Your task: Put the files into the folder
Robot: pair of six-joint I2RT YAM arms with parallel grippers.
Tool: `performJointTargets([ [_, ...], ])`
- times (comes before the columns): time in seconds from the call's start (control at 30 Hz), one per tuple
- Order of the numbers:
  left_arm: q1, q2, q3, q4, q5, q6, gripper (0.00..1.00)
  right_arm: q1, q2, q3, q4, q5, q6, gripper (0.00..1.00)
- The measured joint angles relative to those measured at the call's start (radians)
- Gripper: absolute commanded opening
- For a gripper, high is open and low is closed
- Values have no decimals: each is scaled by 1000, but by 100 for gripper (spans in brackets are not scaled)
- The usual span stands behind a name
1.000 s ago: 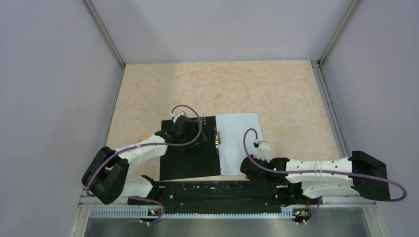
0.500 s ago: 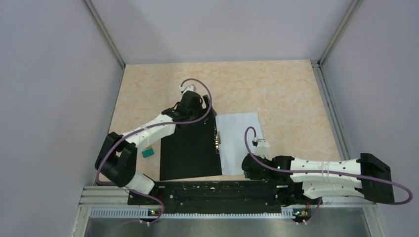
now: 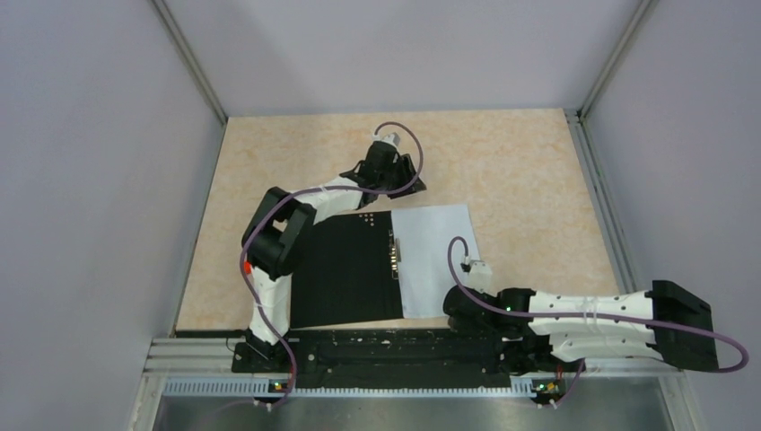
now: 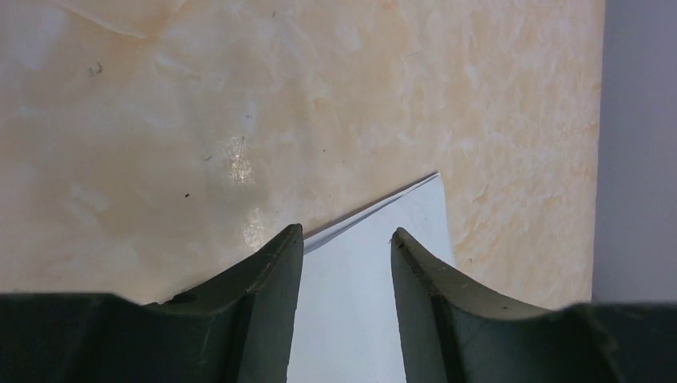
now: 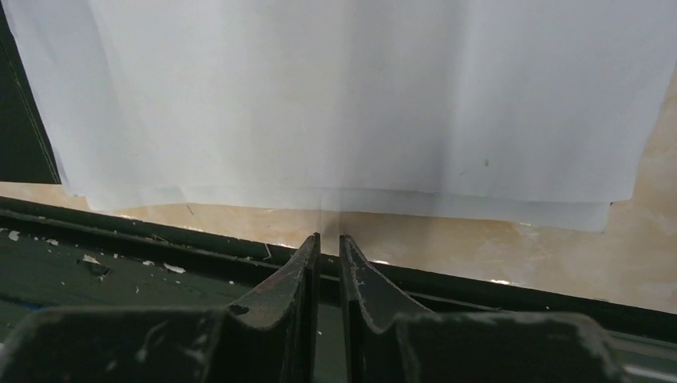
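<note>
The folder [image 3: 345, 269] lies open and flat near the middle of the table's [image 3: 502, 162] near edge. Its black inner face is turned up, and a small metal clip [image 3: 394, 251] sits on the spine along that face's right side.

The left arm reaches out long over the folder's far edge. The left gripper [image 3: 406, 187] [image 4: 347, 239] hangs just past the far left corner of the paper. Its fingers stand apart with nothing between them, and the wrist view shows the white corner of the sheets lying flat below the gap.

The files [image 3: 437, 256] [image 4: 351, 303] [image 5: 359, 96] lie in a stack immediately right of the spine, long sides running toward the far edge. Their near edges are slightly staggered, so more than one sheet shows. I cannot tell whether a cover lies under them.

The right arm lies low along the table's near edge. The right gripper [image 3: 451, 310] [image 5: 329, 239] points at the near edge of the stack, over the dark rail [image 3: 395, 346] that borders the table. Its fingers are drawn almost together, with only a thin slit between them. The tips sit right at the paper's edge, and I see nothing caught in them.
</note>
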Motion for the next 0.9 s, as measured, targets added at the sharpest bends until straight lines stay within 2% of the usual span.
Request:
performJointTargets([
  [0.4, -15, 148, 35, 63, 53, -48, 37, 0, 66, -3, 130, 4, 11, 14],
  [0.9, -36, 154, 57, -13, 62, -23, 30, 0, 92, 5, 147, 14, 11, 14],
])
